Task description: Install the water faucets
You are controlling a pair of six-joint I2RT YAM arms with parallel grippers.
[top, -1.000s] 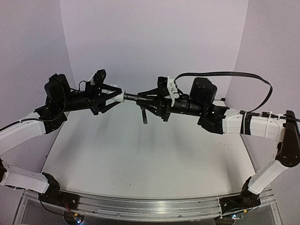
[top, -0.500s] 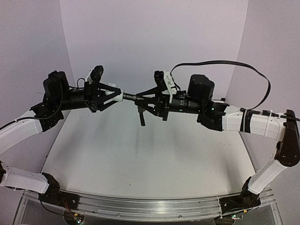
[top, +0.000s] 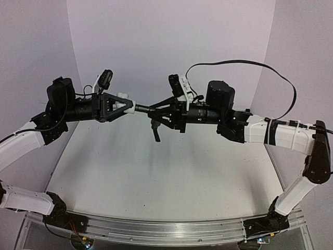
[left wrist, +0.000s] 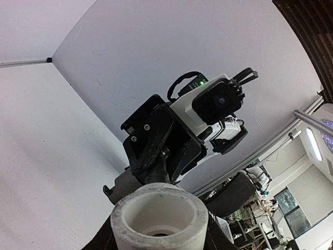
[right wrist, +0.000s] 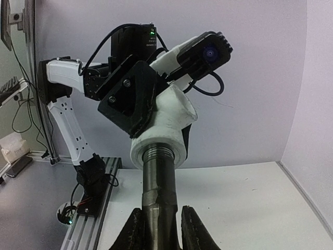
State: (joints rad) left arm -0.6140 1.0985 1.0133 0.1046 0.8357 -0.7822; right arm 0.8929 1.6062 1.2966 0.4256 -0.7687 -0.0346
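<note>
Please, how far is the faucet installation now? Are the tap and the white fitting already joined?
Done: both parts are lifted above the table. In hand: the left gripper holds the white fitting, and the right gripper holds the dark tap with its threaded end at the fitting's mouth. Left: screwing it fully in; threads show outside the fitting.

A white table [top: 156,172] fills the overhead view's centre, a pale lilac backdrop [top: 166,36] wrapping it from 9 through 12 to 3 o'clock. An aluminium rail [top: 166,229] edges it at 6 o'clock. The left wrist view catches a ceiling light [left wrist: 314,144] at 4 o'clock.
</note>
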